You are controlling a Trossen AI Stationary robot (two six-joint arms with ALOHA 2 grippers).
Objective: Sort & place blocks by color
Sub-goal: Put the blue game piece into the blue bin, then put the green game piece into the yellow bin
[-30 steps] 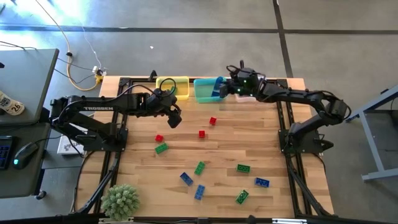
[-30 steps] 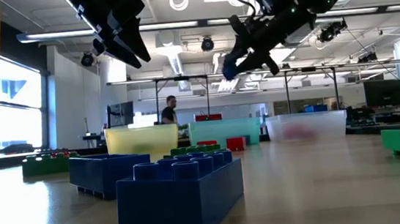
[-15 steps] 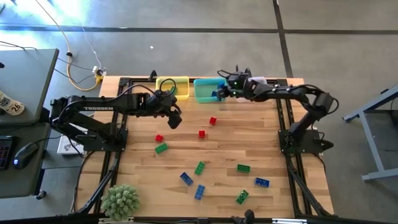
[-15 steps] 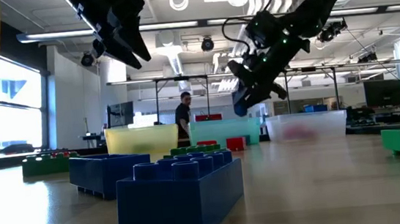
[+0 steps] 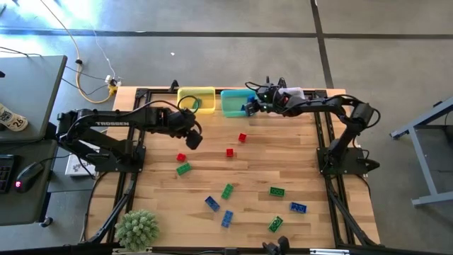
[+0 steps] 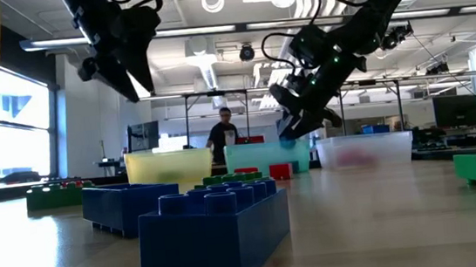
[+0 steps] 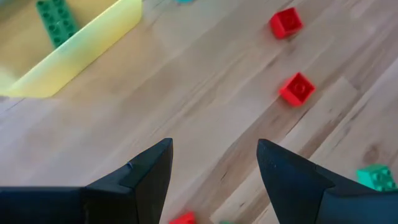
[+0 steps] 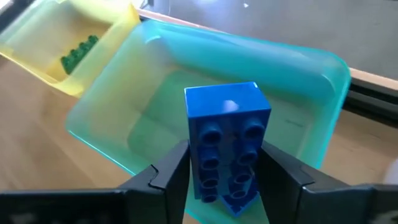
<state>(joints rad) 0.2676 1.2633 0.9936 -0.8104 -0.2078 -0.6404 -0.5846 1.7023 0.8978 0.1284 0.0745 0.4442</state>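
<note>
My right gripper (image 8: 225, 186) is shut on a blue block (image 8: 227, 143) above the teal bin (image 8: 155, 112); the high view shows it at the bin's right rim (image 5: 248, 107). My left gripper (image 7: 214, 168) is open and hangs above bare wood (image 5: 192, 139), near the yellow bin (image 5: 197, 99), which holds a green block (image 7: 56, 22). Red blocks (image 5: 242, 137) (image 5: 230, 151) (image 5: 181, 157), green blocks (image 5: 184, 168) (image 5: 227, 190) and blue blocks (image 5: 211, 203) (image 5: 298, 207) lie flat on the table. My right gripper pinches the blue block by its two long sides (image 8: 198, 168), one finger on each. The block's studded top faces the wrist camera, and its far end (image 8: 227, 99) sticks out past the fingertips. The fingers slant down from the table's right. The block is lifted clear above the teal bin.
A clear bin (image 6: 364, 149) stands to the right of the teal one along the far edge. A spiky green plant ball (image 5: 136, 228) sits at the near left corner. More green blocks (image 5: 277, 191) (image 5: 275, 224) lie near the front. A person (image 6: 224, 139) stands in the room beyond.
My right gripper has lowered the blue block over the teal bin. My left gripper has shifted a little toward the table's left, still open.
</note>
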